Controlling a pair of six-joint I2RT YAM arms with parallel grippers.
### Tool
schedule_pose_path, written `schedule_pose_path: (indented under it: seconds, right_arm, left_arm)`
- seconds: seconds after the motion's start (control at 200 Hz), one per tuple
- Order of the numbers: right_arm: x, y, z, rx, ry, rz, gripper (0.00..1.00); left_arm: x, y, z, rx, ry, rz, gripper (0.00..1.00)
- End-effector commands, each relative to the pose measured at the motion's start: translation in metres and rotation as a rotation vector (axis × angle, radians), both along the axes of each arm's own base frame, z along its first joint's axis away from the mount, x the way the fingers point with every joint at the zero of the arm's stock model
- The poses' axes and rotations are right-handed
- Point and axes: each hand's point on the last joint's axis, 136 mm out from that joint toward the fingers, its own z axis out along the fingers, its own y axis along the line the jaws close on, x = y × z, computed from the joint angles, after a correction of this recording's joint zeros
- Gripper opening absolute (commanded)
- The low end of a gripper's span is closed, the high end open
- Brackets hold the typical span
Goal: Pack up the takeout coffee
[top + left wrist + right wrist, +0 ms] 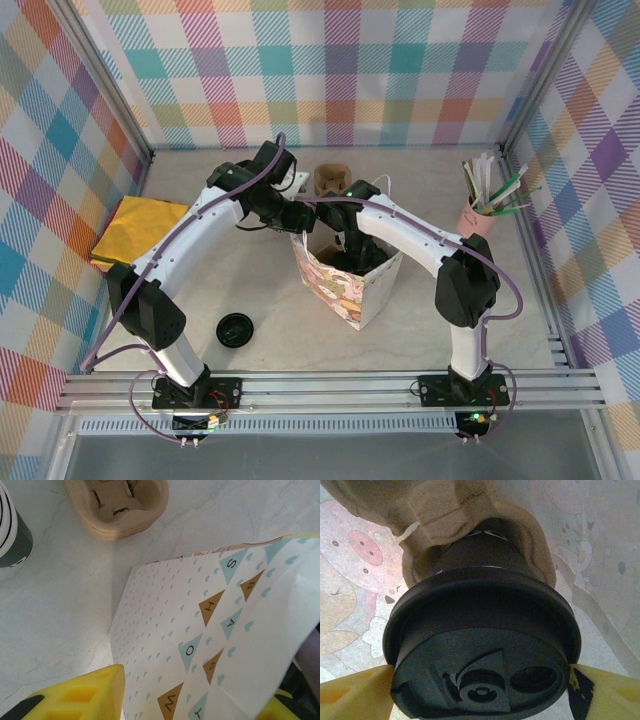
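Observation:
The takeout coffee point(480, 645) shows its round black lid from above. Its dark body sits in a beige pulp carrier point(445, 515) inside the patterned paper bag point(352, 288). My right gripper point(480, 680) reaches down into the bag point(350, 580), and its yellow fingers point(355, 695) press against opposite edges of the lid. My left gripper point(195, 700) is at the bag's upper left rim point(298, 218). The bag's printed paper wall point(200, 630) spans the gap between its yellow fingers point(75, 695).
Behind the bag stands an empty pulp cup carrier point(330, 180) point(117, 505). A white cup with a dark band point(12, 530) stands left of it. A loose black lid point(235, 329) lies front left, a yellow packet point(140, 230) far left, and a pink holder of sticks point(482, 205) at the right wall.

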Motion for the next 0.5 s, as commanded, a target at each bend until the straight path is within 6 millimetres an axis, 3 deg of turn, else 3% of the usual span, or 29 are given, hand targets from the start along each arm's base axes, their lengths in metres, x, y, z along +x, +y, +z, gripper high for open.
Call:
schedule_pose_path:
  seconds: [0.0,0.495]
  right_arm:
    - [-0.0020,-0.0009,0.0175,0.023,-0.019,-0.025,0.87]
    - [-0.0028,-0.0018,0.0212,0.025,-0.024,-0.026,0.88]
  left_arm:
    - [-0.0117,0.0034,0.0035,0.010,0.008,-0.016,0.40]
    - [-0.0117,0.0040,0.0031,0.013,0.009,-0.015,0.40]
